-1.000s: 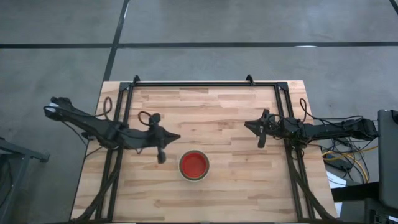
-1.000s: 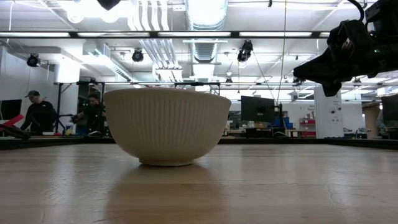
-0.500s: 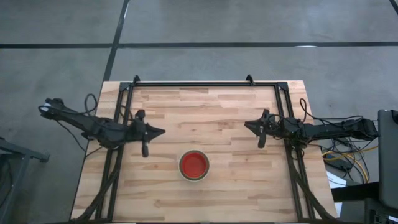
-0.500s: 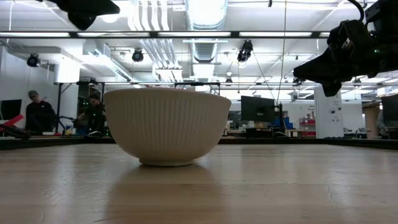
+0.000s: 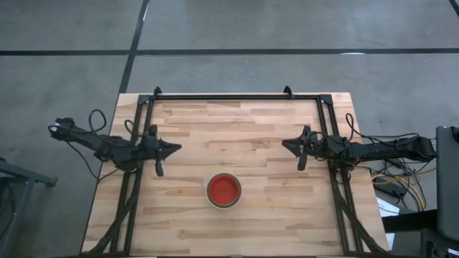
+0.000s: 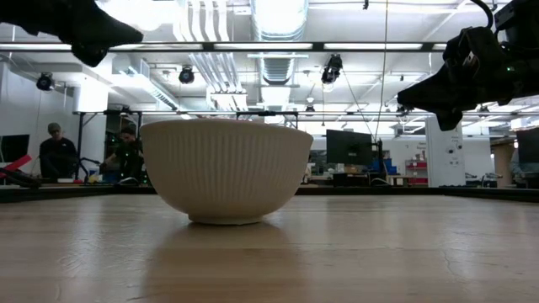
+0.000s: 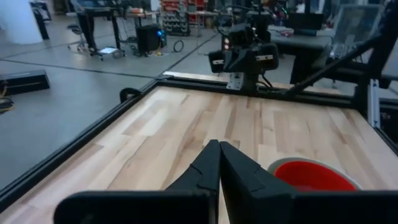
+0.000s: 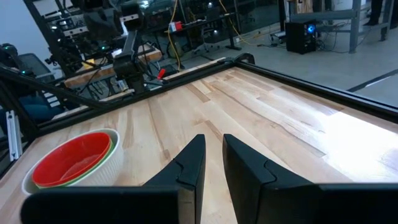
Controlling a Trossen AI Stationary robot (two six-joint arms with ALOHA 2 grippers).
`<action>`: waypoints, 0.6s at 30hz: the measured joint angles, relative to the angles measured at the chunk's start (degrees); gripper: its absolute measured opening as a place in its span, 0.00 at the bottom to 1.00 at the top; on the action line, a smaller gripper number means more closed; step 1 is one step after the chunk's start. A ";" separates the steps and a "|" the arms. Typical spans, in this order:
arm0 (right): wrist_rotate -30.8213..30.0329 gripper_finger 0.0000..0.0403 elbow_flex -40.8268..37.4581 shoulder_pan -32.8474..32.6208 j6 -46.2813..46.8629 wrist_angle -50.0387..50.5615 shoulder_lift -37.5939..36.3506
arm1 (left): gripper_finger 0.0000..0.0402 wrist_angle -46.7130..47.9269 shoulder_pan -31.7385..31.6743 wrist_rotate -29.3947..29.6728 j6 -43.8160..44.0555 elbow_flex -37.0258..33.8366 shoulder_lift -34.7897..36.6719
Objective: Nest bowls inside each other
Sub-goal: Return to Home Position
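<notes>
The bowls stand nested in one stack (image 5: 224, 190) near the middle of the table, toward its near edge. A red bowl (image 8: 73, 160) lies inside a green one (image 8: 107, 151), and both sit in the ribbed whitish bowl (image 6: 226, 172), whose foot rests on the wood. My left gripper (image 5: 176, 149) hovers shut and empty, to the left of the stack and a little farther back. It points across the table, fingers together (image 7: 219, 144). My right gripper (image 5: 285, 143) waits at the right side, holding nothing, with a narrow gap between its fingers (image 8: 212, 138).
A black metal frame (image 5: 237, 97) runs along the far edge and both sides of the wooden table. Bare wood lies between the two grippers and behind the stack. Cables (image 5: 401, 183) hang off the right edge. People stand in the room beyond the table (image 6: 55, 151).
My left gripper has drawn back from beside the bowl stack toward the table's left edge and a little toward the far edge. It has sunk somewhat and stayed shut and empty. The bowl stack has kept its place.
</notes>
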State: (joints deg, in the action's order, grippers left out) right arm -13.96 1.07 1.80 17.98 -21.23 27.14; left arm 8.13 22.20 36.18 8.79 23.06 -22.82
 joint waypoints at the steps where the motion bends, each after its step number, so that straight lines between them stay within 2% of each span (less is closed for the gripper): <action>1: 0.00 0.13 0.00 -0.02 -0.01 0.01 0.00 | 0.02 -0.17 0.00 0.46 -0.02 -0.62 0.90; 18: 0.01 0.13 0.01 -0.01 -0.01 0.00 0.02 | 0.02 -3.79 0.00 1.68 -0.22 -9.57 11.19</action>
State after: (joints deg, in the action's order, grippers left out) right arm -13.94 1.07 1.79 17.98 -21.23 27.16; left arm 4.33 22.19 37.86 8.58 13.49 -11.63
